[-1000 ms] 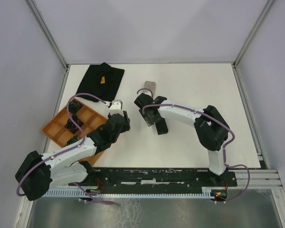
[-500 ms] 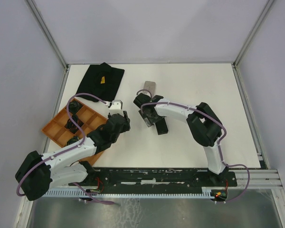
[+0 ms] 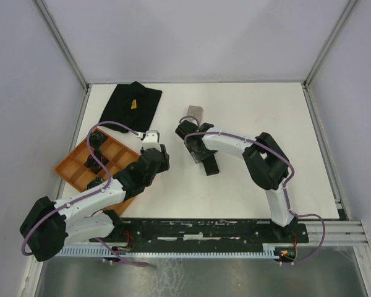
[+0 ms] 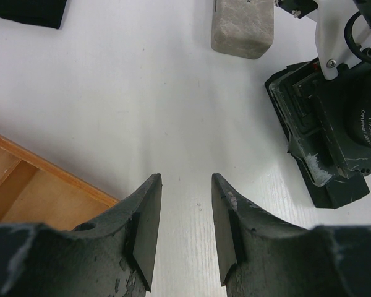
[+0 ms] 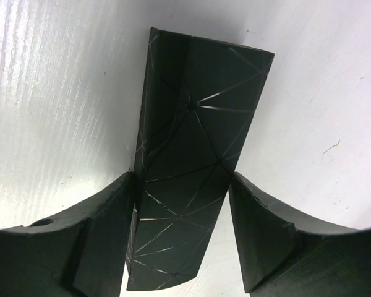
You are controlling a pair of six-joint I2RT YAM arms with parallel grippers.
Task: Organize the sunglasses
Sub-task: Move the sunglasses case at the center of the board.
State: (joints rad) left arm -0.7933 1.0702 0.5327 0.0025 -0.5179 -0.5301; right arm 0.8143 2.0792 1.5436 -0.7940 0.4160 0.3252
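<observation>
tray (image 3: 115, 147) at left, dark shapes in its compartments, probably the sunglasses (image 3: 93, 163) | right gripper (image 5: 182, 179) straddles black case (image 5: 195, 124), clamped or not I cannot tell | left gripper (image 4: 185, 182) half-spread, empty | handling: light, brittle, slick lenses, so pinch the folded frame gently

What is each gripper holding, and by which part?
The left gripper holds nothing. The right gripper straddles the black case across its width near the middle; a firm grip cannot be told.
</observation>
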